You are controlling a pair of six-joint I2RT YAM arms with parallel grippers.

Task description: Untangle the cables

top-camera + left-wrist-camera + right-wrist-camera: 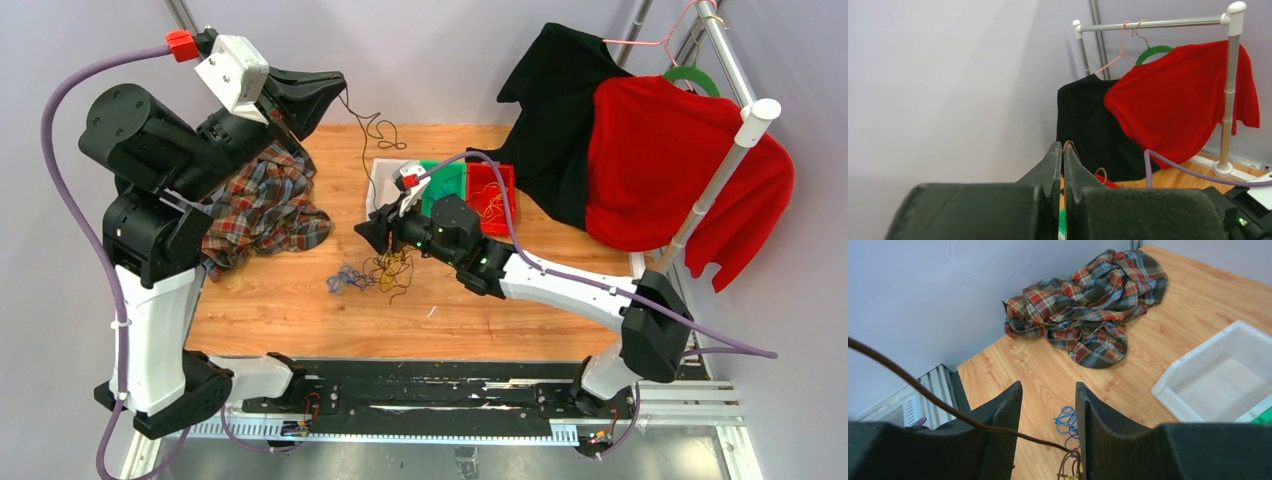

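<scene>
The cables are a small tangle [378, 272] on the wooden table, with blue loops [345, 280] on its left and yellow-orange and brown wires [396, 266] on its right. My left gripper [338, 86] is raised high at the back left, shut on a dark brown wire [366, 128] that hangs down toward the table. The left wrist view shows the wire's loop [1068, 145] pinched at the left gripper's [1063, 148] tips. My right gripper [366, 232] hovers well above the table, open. In the right wrist view the brown wire [938, 401] crosses between the right gripper's [1048, 390] jaws, above the blue loops [1066, 419].
A plaid shirt [262, 208] lies at the back left. A white bin [384, 186], a green bin [447, 178] and a red bin [492, 188] sit behind the right arm. A rack [735, 150] with black [552, 110] and red [665, 160] shirts stands at the right.
</scene>
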